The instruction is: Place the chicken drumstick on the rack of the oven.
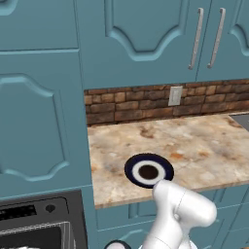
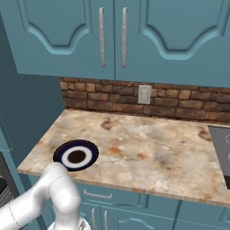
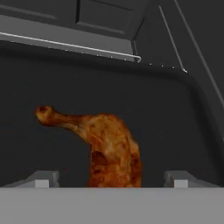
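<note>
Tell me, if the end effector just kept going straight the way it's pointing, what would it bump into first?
Most likely the chicken drumstick, which sits right ahead of the end effector, between its fingertips. Behind it is the dark wall of the oven. Depth is hard to judge, so contact may already be made.

Surface (image 1: pixel 204 146): mottled beige stone top under teal cupboards.
On it: round white plate (image 1: pixel 149 170), dark-blue rim, near the front-left edge.

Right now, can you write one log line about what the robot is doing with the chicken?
stage: at oven | chicken drumstick: between claw fingertips, dark oven cavity behind | grip: cannot tell | plate: on counter, no chicken on it
</note>
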Controlling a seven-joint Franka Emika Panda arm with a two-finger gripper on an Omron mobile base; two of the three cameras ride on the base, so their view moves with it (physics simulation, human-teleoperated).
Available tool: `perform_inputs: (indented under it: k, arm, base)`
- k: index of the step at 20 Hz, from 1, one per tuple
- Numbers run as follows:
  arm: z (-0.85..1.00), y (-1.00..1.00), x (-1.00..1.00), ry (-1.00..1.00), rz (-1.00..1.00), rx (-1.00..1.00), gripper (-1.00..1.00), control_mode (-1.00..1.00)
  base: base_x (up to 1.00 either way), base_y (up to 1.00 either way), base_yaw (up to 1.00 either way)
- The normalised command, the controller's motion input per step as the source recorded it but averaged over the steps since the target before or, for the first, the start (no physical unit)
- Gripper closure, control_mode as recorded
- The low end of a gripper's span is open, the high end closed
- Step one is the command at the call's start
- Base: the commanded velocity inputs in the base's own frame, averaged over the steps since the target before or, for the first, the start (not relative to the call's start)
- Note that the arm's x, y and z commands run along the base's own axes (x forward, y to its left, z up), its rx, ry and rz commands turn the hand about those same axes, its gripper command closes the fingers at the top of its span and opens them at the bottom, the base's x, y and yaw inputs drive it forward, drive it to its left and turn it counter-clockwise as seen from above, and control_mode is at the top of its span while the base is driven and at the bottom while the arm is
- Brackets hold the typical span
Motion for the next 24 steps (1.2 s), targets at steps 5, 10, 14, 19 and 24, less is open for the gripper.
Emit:
perform_inputs:
  k: [5,10,14,19,24]
  arm:
    - [0.47,-0.06,-0.64,-0.10,-0.04,0.00,-1.00,-1.00]
    - [0.55,-0.39,-0.90,-0.16,-0.06,0.10,-1.00,-1.00]
    - [0.41,-0.73,-0.75,-0.05,-0.09,0.22,-1.00,-1.00]
    - [0.15,-0.79,-0.35,0.02,-0.01,0.33,-1.00,-1.00]
    - [0.00,-0.93,0.00,0.22,0.06,0.50,-1.00,-1.00]
  base:
    - [0.00,0.00,0.00]
    - [0.00,0.00,0.00]
    - [0.00,0.00,0.00]
    - [0.00,0.00,0.00]
    - [0.00,0.00,0.00]
